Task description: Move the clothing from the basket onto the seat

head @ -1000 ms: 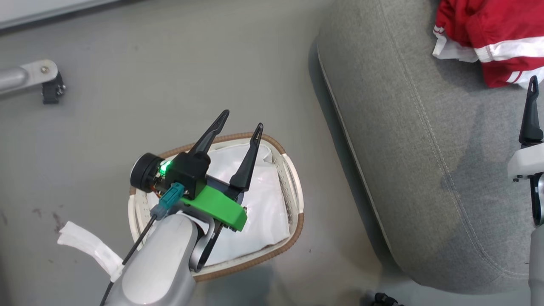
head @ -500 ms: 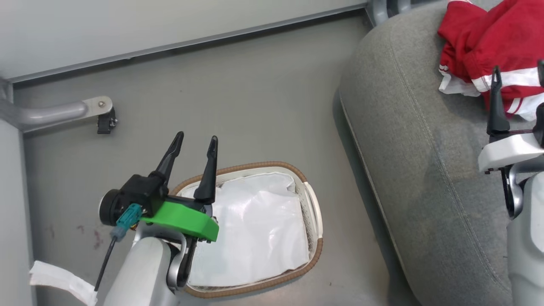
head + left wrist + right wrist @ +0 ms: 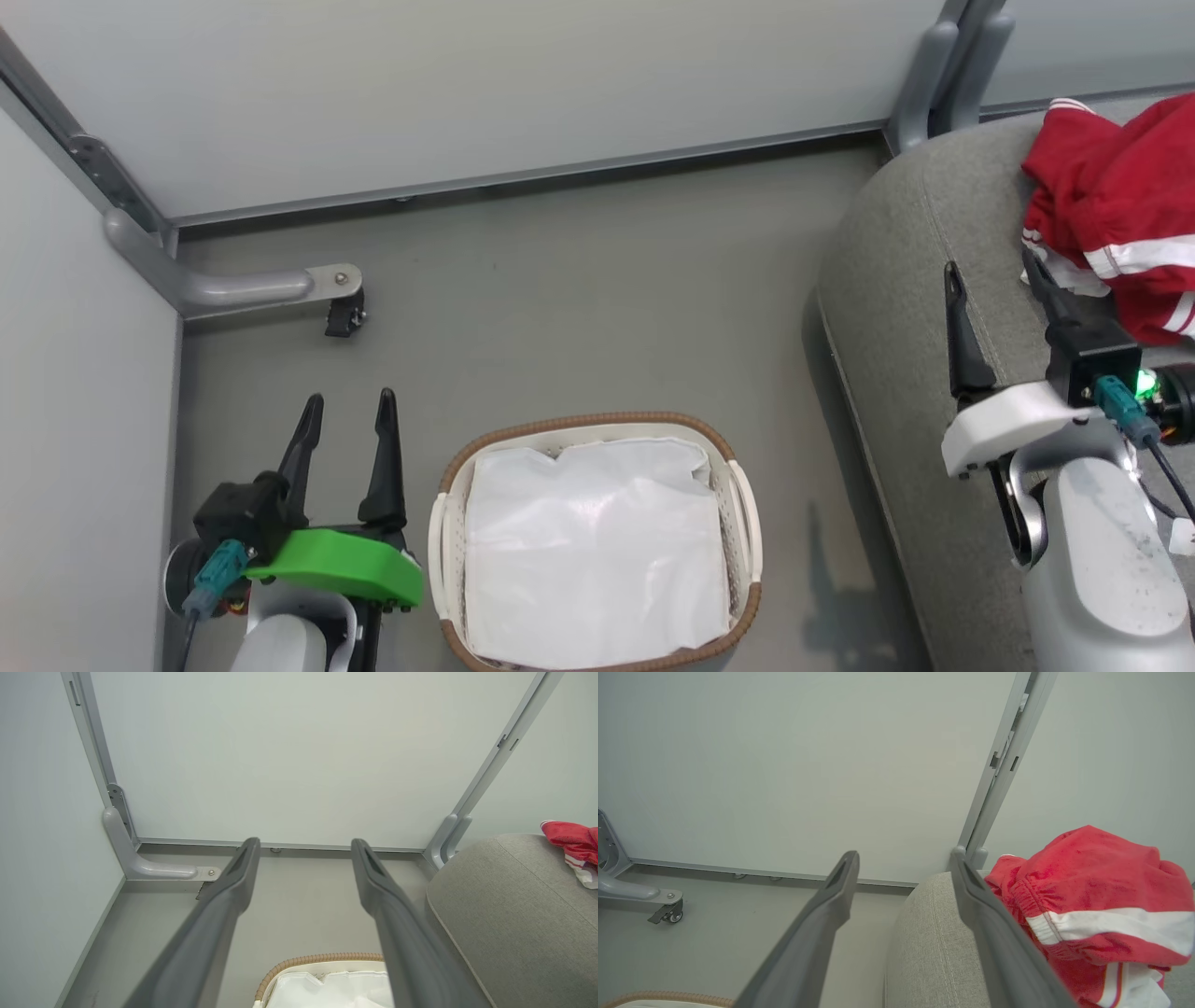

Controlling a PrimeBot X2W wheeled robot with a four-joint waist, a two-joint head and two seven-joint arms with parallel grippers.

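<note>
left gripper (image 3: 350, 399): my fingers wide, holding nothing
basket (image 3: 597, 420): just right of it, on floor (image 3: 560, 308), white liner (image 3: 597, 551) inside (rumpled)
seat (image 3: 896, 280): right of basket
right gripper (image 3: 990, 263): mine too, wide, empty, above seat
clothing (image 3: 1111, 205): heaped on seat, near right gripper

Clothing (image 3: 1111, 215) red, white stripes – basket (image 3: 738, 523) white, brown rim – seat (image 3: 896, 280) grey.

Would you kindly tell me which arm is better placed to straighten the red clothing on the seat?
Right, probably: the right end effector hovers open over the grey seat, beside the red clothing. The left end effector is over the floor, left of the basket.
</note>
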